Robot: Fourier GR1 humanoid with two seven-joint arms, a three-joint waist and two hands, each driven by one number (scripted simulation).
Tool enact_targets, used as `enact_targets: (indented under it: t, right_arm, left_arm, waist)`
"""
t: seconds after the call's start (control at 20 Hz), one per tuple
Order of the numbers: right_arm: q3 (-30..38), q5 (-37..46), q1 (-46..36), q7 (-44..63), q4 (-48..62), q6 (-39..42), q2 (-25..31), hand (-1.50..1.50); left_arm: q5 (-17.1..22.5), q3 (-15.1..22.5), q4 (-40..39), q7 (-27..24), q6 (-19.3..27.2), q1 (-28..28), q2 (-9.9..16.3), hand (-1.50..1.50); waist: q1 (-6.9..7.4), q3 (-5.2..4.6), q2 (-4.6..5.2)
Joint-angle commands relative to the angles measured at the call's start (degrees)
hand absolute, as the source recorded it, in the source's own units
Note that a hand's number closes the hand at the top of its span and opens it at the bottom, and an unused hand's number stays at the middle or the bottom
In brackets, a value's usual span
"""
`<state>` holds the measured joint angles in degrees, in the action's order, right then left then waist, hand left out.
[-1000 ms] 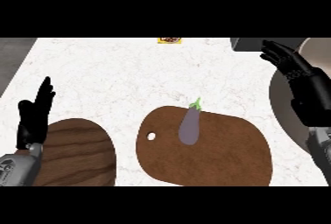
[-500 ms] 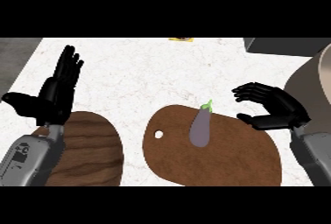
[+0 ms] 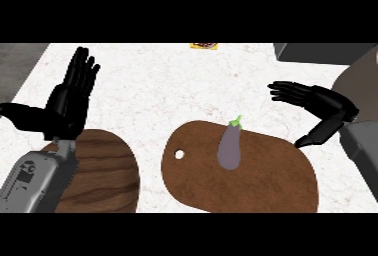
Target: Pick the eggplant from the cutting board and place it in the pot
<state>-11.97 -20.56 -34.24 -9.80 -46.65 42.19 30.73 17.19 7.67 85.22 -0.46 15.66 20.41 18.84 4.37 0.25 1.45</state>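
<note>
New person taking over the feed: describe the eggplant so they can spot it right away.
Find the brown cutting board at the lower middle of the white counter. The eggplant lies on its upper part, crosswise, right of the board's small white hole. It is the only purple thing there, with a green stem pointing away.

**Cut off, covered, or too small to tell**

The cutting board [image 3: 244, 175] runs out of sight at the bottom edge, so its near end cannot be fully seen. The round dark wooden piece [image 3: 103, 175] at lower left is partly covered by the left forearm [image 3: 37, 177] and also cut by the lower edge. A small yellow and dark thing [image 3: 204, 45] at the far edge is too small to identify. A dark grey shape [image 3: 321, 52] at the top right corner is clipped; what it is cannot be told.
</note>
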Motion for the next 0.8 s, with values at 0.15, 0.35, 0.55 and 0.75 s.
enact_targets:
  t: [0.15, 0.35, 0.55, 0.75]
  right_arm:
    - [-5.67, 7.86, -12.29, -0.24, 7.43, 12.31, 1.12, -1.50]
    - [-7.83, 12.77, -15.57, -3.97, 12.03, 13.23, -2.20, -1.50]
    - [-9.97, 14.23, -20.43, 0.68, 14.53, 15.28, -6.67, -1.50]
    - [-11.11, 17.96, -21.93, -0.60, 19.36, 13.60, -10.78, -1.50]
  left_arm:
    - [0.76, -0.82, 0.78, 1.09, -1.95, -0.56, 1.27, 0.00]
    - [-0.05, -0.96, 0.70, -1.00, -1.26, -1.91, -0.29, 0.00]
    - [0.49, -3.69, -4.03, -1.67, -3.17, -0.21, 0.94, 0.00]
    - [-1.34, -2.95, 0.60, 0.21, -0.31, -1.53, -0.18, 0.00]
  waist:
    - [0.15, -0.12, -0.43]
    - [-0.77, -0.11, -0.44]
    - [-2.37, -0.23, -0.71]
    - [-2.30, -0.19, -0.88]
